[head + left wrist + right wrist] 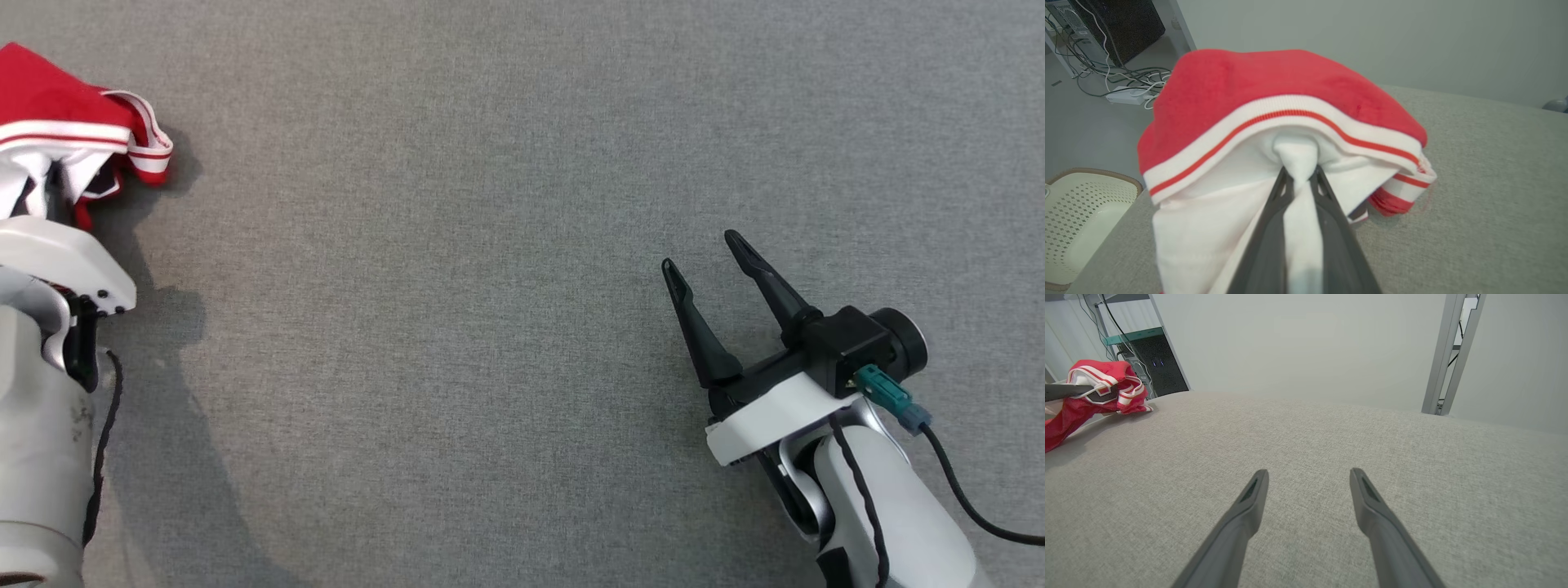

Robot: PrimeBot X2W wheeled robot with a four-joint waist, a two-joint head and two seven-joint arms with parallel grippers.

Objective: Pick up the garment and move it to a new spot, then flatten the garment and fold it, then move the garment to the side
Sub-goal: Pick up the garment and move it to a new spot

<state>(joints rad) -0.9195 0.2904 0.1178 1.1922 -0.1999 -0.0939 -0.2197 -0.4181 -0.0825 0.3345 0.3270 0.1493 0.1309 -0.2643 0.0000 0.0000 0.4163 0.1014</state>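
A crumpled red and white garment (65, 131) with striped trim lies bunched at the far left edge of the grey table. In the left wrist view my left gripper (1301, 173) is shut on a pinched fold of the garment's (1274, 106) white cloth. The head view has the left arm's pale wrist (57, 261) just below the garment, its fingers hidden. My right gripper (706, 253) hovers open over bare table at the lower right, far from the cloth. From the right wrist view the right gripper (1308, 475) holds nothing, and the garment (1098, 390) sits far off at upper left.
The grey fabric table (457, 310) stretches wide between the arms. Beyond its left edge stand a cream perforated basket (1081, 212), floor cables (1122, 77) and a dark cabinet (1153, 367). A metal frame post (1447, 355) rises behind the table.
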